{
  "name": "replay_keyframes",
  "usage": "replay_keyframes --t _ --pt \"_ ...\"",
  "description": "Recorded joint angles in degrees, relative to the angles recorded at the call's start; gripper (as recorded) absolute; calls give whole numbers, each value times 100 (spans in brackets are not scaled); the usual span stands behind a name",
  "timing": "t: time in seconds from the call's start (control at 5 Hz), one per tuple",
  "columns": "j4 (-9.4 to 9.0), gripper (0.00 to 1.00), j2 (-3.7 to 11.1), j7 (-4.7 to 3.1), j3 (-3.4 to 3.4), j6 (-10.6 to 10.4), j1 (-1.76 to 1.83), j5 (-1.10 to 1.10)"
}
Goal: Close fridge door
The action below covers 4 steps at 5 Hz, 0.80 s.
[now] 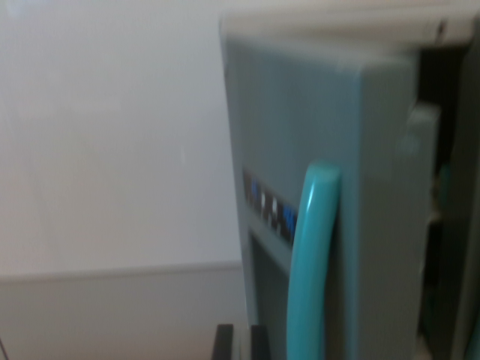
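The grey fridge door (315, 150) with its teal handle (311, 262) stood ajar on the wrist view's right, dark gap showing, closing undone; the hand's (238, 342) state I could not tell.

Soft even light, heavy overall blur

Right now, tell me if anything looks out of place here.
The grey fridge door with its teal handle stands ajar: a dark gap shows along its edge at the wrist view's right. The picture is blurred; nothing else stands out.
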Motion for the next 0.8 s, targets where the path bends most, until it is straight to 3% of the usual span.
replay_keyframes --t 0.2,0.4,0.6,0.8 --pt "0 100 0 0 0 0 0 0" --pt "0 100 355 0 56 0 0 0" --pt "0 100 355 0 56 0 0 0" --pt "0 100 691 0 89 0 0 0"
